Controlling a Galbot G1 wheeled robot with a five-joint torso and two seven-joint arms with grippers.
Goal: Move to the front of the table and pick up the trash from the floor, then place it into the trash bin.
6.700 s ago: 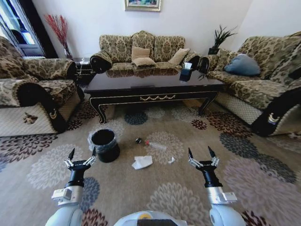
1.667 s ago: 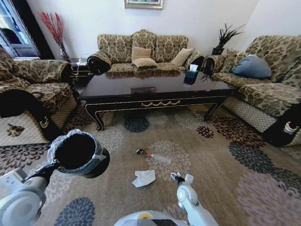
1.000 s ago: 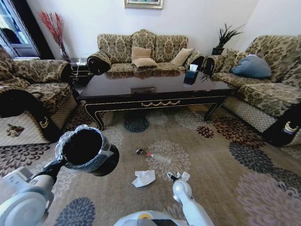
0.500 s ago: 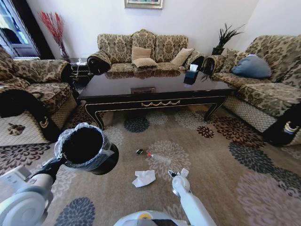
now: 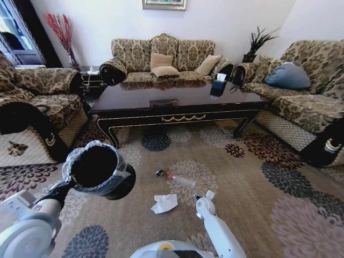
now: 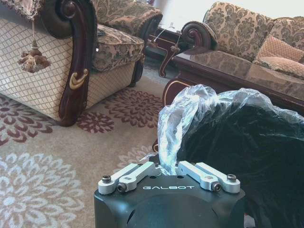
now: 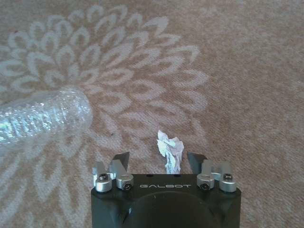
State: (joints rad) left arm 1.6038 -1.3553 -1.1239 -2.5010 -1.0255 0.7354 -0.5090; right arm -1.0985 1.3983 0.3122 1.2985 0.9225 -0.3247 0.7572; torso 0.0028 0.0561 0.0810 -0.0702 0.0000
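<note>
My left gripper [image 6: 168, 167] is shut on the rim of the trash bin [image 6: 237, 142], a black bucket with a clear bag folded over its edge. In the head view the trash bin [image 5: 99, 172] hangs lifted off the carpet at the left, held by the left gripper [image 5: 67, 183]. My right gripper [image 7: 159, 160] is open low over the carpet, with a tiny white scrap [image 7: 170, 149] between its fingers [image 7: 121, 161], apart from them. The clear bottle [image 7: 42, 118] lies beside it. The crumpled tissue [image 5: 165, 203], bottle [image 5: 183, 180], dark bit [image 5: 159, 173] and scrap [image 5: 209, 194] lie before the table [image 5: 177, 105].
Patterned sofas [image 5: 37, 102] [image 5: 312, 102] flank the carpet left and right, a third [image 5: 161, 59] behind the table. A tissue box [image 5: 217, 85] stands on the tabletop. Open carpet [image 5: 279, 188] spreads to the right of the litter.
The left arm has lifted the bin off the floor and carried it slightly left. The right arm has reached down to the scrap. In the last half second almost nothing moved.
</note>
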